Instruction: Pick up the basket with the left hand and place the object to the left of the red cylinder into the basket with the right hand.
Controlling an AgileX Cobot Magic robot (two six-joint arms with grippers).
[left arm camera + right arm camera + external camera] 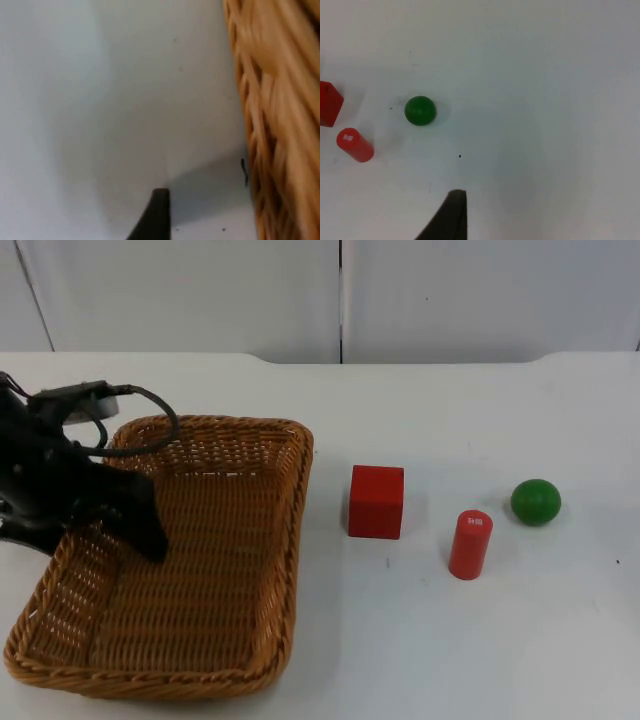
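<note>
Currently left hand [140, 530] sits over the basket's [250, 640] left rim, grip state can't tell. Basket on worktop [450, 640] near left edge. Cube [377, 501], then cylinder [470, 544], then ball [536, 501] toward right edge.

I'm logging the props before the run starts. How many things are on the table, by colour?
Red: 2, the red cube and the red cylinder
Green: 1, the green ball
Brown: 1, the wicker basket
Total: 4
</note>
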